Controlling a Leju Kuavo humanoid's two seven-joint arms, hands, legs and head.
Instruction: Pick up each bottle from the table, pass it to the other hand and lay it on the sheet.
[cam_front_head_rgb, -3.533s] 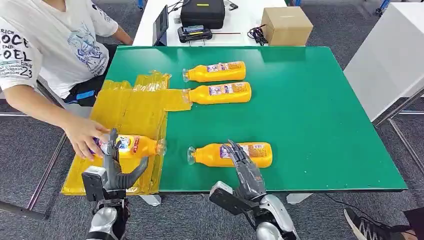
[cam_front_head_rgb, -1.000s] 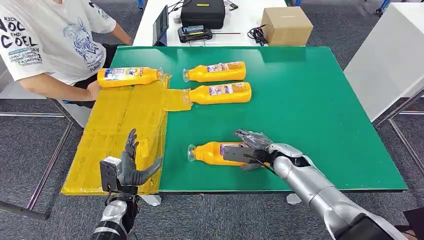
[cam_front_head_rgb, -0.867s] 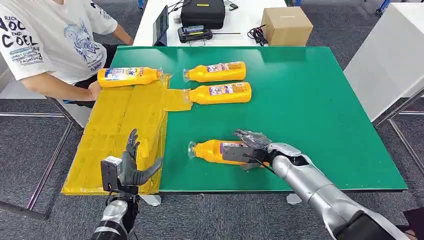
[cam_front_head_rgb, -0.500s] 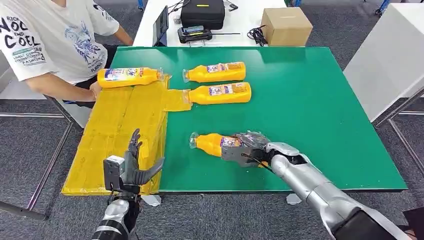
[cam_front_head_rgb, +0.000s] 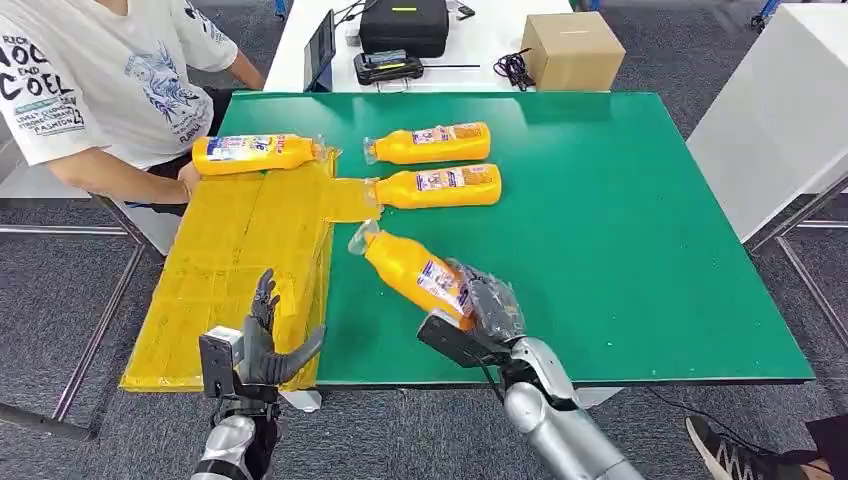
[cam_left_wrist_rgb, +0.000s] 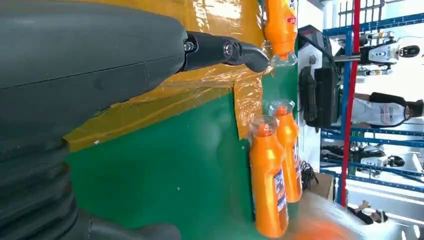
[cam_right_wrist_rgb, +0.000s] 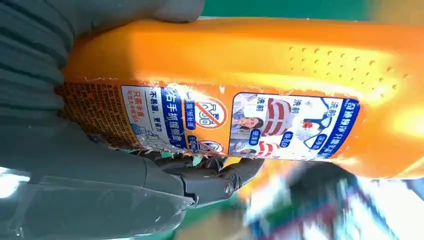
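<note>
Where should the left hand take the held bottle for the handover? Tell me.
Probably the neck end: the right hand wraps the base of the held bottle, leaving cap and shoulder free, pointing towards the sheet. The left hand should come from that side.

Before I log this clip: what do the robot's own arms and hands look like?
Both arms are silver metal with rounded joint housings. The left hand and right hand are dark grey with slim, segmented, darker fingers and a boxy black block at each wrist. The wrist views show a grey ribbed cover and a thick grey thumb. No markings are readable.
</note>
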